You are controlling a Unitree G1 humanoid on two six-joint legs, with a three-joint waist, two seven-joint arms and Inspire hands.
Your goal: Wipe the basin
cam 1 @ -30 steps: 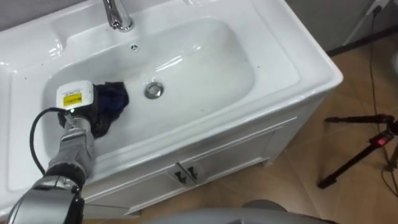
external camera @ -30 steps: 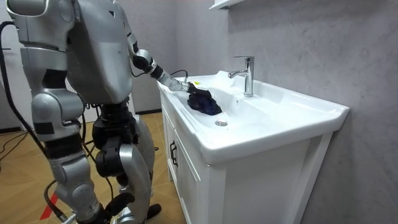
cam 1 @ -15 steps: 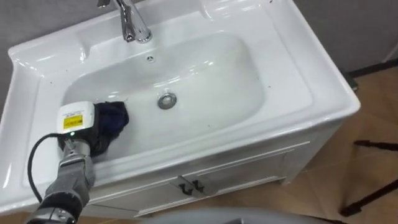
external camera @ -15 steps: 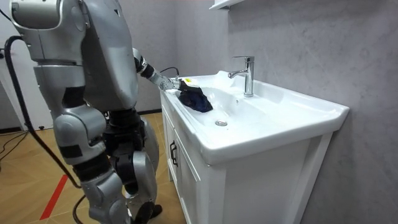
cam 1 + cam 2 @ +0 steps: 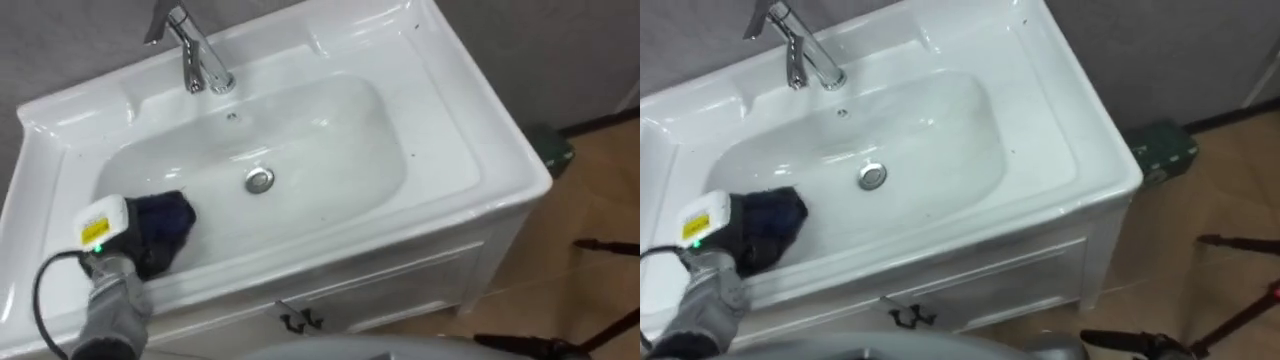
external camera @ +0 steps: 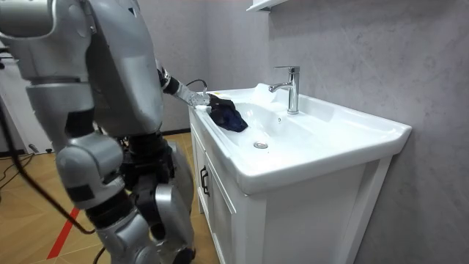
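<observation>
Right now the left hand is seen lowered into the near left end of the white basin, and a dark blue cloth is bunched directly against its front, on the sloping basin wall. The fingers are buried in the folds, so whether they are clenched on the cloth or lying flat cannot be told. Off to the hand's right, past the cloth and clear of it, the round metal drain is found on the basin floor. Further ahead of the hand and to its right, the chrome faucet is set on the back rim. Below the hand and to its right, the white cabinet is closed, with two small dark handles side by side. From the room view, the robot is seen standing at the cabinet's front, its arm stretched out over the rim to the cloth.
</observation>
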